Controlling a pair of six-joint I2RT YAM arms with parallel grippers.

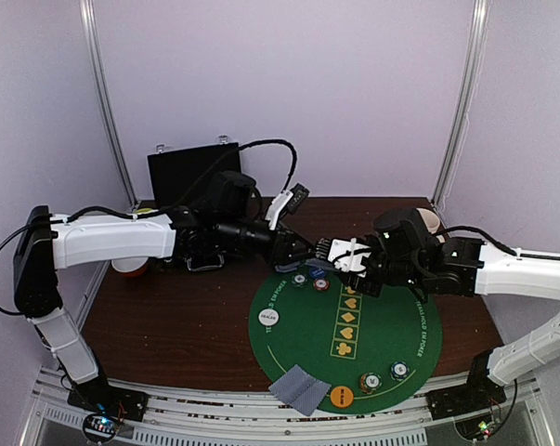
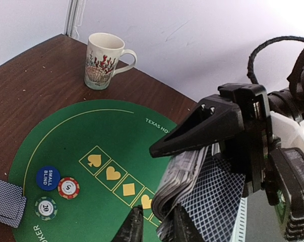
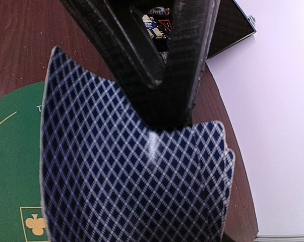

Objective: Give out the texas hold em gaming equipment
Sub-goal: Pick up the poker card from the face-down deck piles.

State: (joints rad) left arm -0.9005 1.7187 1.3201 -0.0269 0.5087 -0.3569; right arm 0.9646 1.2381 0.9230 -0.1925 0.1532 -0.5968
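My right gripper (image 1: 333, 257) is shut on a deck of blue-backed playing cards (image 2: 188, 174), held above the green mat's far side. In the right wrist view the top card (image 3: 131, 176) fills the frame and hides my own fingers. My left gripper (image 1: 303, 253) faces it. Its jaws (image 2: 157, 210) stand narrowly open around the deck's lower corner, and one finger is still apart from it. A small pile of cards (image 1: 298, 388) lies at the mat's near edge. Beside it lie an orange disc (image 1: 341, 397) and poker chips (image 1: 370, 381). More chips (image 1: 300, 278) lie under the grippers. A white dealer disc (image 1: 269, 317) sits left.
The round green mat (image 1: 391, 321) lies on a brown table. A black chip case (image 1: 182, 172) stands open at the back left. A cream printed mug (image 2: 102, 60) stands on the table just beyond the mat's right rim. Purple walls close in the back and sides.
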